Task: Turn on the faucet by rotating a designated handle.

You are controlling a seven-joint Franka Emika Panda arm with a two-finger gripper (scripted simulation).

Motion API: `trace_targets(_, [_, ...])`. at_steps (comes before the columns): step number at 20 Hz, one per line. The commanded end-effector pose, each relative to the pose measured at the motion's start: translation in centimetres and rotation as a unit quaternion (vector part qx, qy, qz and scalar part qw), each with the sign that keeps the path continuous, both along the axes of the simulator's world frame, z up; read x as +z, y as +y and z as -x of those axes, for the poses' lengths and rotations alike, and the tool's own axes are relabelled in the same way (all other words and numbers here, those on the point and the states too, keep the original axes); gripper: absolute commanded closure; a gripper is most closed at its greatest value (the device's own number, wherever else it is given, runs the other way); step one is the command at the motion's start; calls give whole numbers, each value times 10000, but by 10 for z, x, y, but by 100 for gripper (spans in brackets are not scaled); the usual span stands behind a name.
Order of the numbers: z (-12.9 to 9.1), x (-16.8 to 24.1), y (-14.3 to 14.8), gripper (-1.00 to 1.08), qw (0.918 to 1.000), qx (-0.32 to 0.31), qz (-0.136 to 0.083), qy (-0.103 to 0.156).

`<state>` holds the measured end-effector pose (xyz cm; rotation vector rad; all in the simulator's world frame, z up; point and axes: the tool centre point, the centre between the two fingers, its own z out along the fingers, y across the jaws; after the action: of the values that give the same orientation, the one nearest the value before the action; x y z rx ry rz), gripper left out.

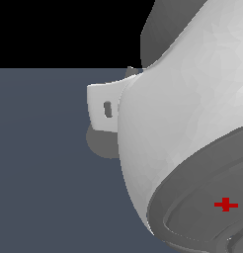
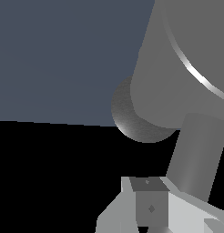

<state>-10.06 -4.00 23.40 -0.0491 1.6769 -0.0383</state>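
Note:
The upper right of the wrist view is filled by the faucet (image 2: 186, 59), a thick grey cylinder with a darker round knob (image 2: 136, 123) at its end. A grey rod, the handle (image 2: 196, 154), runs from the cylinder down to my gripper (image 2: 175, 211). The rod's lower end meets the white gripper parts beside a grey finger pad (image 2: 149, 205). Whether the jaws hold the rod cannot be seen. In the exterior view one white finger (image 1: 101, 108) sticks out past the arm, with a grey piece of the faucet (image 1: 101, 143) behind it. The handle is hidden there.
My own white arm link (image 1: 182, 123) blocks most of the exterior view, and a red cross mark (image 1: 225, 204) shows on its dark grey joint. A flat blue-grey floor (image 1: 44, 163) lies behind, with black background above it.

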Motion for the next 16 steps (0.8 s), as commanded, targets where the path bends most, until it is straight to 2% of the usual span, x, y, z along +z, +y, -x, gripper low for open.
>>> trace_targets(1, [-8,21,30,108,9996,68,-225,-183])
trace_targets(16, [-15,52,88,108,9981,217,-247,-516])
